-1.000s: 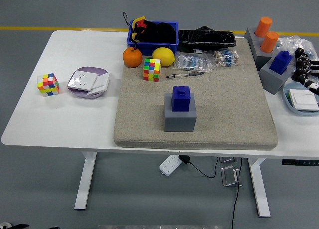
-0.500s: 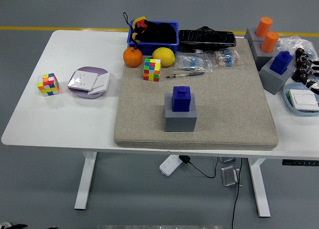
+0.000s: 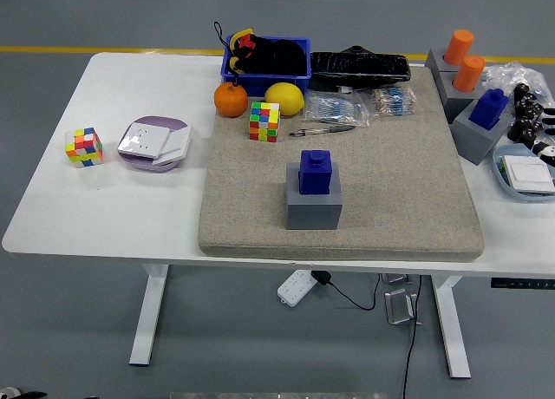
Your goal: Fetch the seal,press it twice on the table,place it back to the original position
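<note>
The dark blue block-shaped seal (image 3: 314, 171) is sitting upright in its grey square holder (image 3: 313, 205) on the beige felt mat (image 3: 390, 182) covering the white surface (image 3: 139, 199). Only the right robot hand is showing, so the left one's fingers cannot be judged. Fetching, both presses and returning all appear outstanding.

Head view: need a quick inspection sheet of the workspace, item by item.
Surface: white table with a beige mat over its middle and right.
Job's things: blue seal upright in its grey holder, centred on the mat; untouched.
Clutter: two colour cubes, purple dish, orange, lemon, pen, blue bin, bagged parts, a second blue seal and orange cylinders in grey holders at right.
Grippers: right fingers seen at the far right edge; left hand not in view.
Cables: power strip and black cord under the table.
Surroundings: grey floor, yellow line behind; no person.
</note>
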Controlling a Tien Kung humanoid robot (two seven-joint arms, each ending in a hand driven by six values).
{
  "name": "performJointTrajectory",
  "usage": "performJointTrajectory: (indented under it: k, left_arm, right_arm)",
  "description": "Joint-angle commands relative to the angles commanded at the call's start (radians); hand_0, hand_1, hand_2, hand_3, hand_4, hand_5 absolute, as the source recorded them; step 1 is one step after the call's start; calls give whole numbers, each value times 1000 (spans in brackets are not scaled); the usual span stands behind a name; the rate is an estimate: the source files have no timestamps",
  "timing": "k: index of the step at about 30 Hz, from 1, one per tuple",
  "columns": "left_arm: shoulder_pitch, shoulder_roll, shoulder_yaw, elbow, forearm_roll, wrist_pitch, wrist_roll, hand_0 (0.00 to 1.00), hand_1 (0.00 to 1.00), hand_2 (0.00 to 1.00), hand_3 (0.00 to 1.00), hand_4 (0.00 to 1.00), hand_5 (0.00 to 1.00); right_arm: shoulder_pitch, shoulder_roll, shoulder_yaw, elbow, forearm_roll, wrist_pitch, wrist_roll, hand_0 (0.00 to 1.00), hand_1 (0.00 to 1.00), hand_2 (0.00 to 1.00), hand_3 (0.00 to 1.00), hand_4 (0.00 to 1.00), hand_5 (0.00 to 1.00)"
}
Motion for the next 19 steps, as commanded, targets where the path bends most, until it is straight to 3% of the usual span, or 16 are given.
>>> performJointTrajectory:
  k: [19]
  left_arm:
    - [1,1,0,-1,12,-1,2,792,744,737,761,624,445]
  right_arm:
    - [2,-2,-11,-1,-2,0,-2,824,727,745,758,920,332]
